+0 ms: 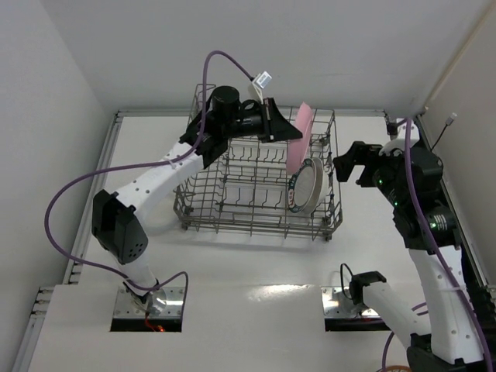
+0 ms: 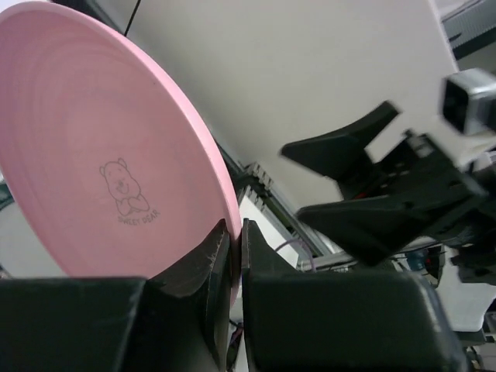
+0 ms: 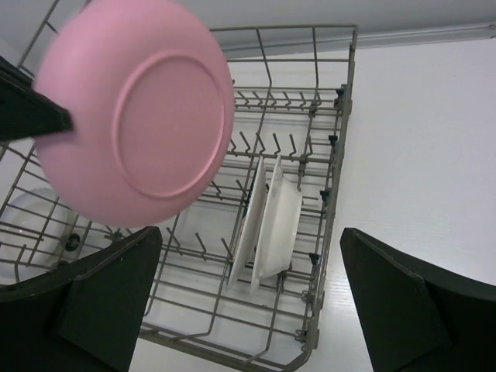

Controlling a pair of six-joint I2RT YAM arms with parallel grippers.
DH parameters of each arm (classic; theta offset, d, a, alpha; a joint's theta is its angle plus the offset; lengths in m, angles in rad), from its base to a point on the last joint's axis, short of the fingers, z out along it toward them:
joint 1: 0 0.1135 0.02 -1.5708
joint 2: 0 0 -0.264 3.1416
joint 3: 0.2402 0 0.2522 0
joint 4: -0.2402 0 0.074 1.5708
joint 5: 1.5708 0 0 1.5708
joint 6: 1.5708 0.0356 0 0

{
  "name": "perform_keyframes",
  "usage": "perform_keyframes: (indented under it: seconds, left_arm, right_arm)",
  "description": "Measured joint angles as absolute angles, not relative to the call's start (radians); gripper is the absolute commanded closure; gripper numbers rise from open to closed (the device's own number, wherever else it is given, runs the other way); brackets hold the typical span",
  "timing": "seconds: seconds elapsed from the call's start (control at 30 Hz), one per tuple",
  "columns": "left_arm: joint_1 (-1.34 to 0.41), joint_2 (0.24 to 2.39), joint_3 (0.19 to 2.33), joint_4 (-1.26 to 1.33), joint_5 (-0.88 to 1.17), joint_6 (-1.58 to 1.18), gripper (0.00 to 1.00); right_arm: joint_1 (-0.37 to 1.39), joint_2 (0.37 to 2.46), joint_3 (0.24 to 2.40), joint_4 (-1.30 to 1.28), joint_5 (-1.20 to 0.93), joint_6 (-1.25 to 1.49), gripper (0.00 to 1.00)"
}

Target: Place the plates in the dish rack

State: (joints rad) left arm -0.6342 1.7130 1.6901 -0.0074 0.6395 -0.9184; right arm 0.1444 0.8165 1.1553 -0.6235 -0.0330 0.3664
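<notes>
1. Nearest, the white counter [image 1: 248, 271] carries the arm bases at its near edge, and the rack stands farther in.
2. The wire rack [image 1: 256, 227] sits on the middle of the counter, its long side facing the arms.
3. The right tool [image 1: 342, 164] hovers just beside the rack's right wall. Its jaws are spread wide with nothing between them. In its own wrist view the fingers [image 3: 101, 302] stand far apart at the two lower corners, looking down into the rack.
4. At the rack's right end two plates stand on edge, close side by side between the tines. One is a patterned plate [image 1: 297, 194] with a dark rim. The other is a white plate [image 1: 315, 180] on its right, nearer the wall. I cannot tell whether they touch.
5. Farther back, the left arm reaches across the rack's far rim. The left tool [image 1: 294, 132] is closed on the edge of the pink plate [image 1: 298, 151]. In the left wrist view its fingers [image 2: 198, 271] pinch the rim from both sides.
6. The pink plate hangs on edge over the rack's far right part, above and just left of the standing plates. I cannot tell whether its lower edge meets the wires. A small bear drawing [image 2: 124, 186] marks the face toward the left wrist, and the underside faces the right tool.
</notes>
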Motion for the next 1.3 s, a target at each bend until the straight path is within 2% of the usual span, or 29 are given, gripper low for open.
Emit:
perform_keyframes:
  seconds: [0.47,1.17,1.27,1.3]
  left_arm:
    - [-0.641,1.728,1.439,0.068,0.658,-0.929,1.00]
    - [-0.640,1.821,1.390,0.118,0.665,-0.949,1.00]
    - [-0.640,1.842,1.390,0.114,0.667,-0.952,0.74]
    - [-0.640,1.846,1.390,0.118,0.666,-0.947,0.54]
  right_arm:
    - [0.144,0.769,1.156,-0.622,0.042,0.385,0.00]
    - [0.144,0.779,1.154,-0.620,0.054,0.385,0.00]
    - [0.144,0.780,1.153,-0.620,0.054,0.385,0.00]
    - [0.144,0.780,1.153,-0.620,0.054,0.385,0.00]
